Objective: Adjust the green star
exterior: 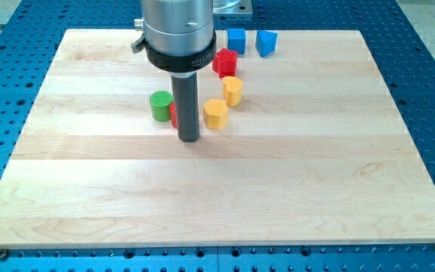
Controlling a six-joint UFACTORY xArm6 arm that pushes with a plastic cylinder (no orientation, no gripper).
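Observation:
No green star shows in the camera view; the arm's wide body hides part of the board at the view's top. The only green block I see is a round green cylinder (pixel 160 105). My tip (pixel 189 139) rests on the board just to the lower right of it. A red block (pixel 173 113) is mostly hidden behind the rod, between the green cylinder and the rod. A yellow block (pixel 215 114) sits just right of the rod.
A second yellow block (pixel 232 90) lies up and right of the first. A red block (pixel 224 61) sits above it. Two blue blocks (pixel 236 40) (pixel 266 42) stand near the top edge of the wooden board (pixel 225 196).

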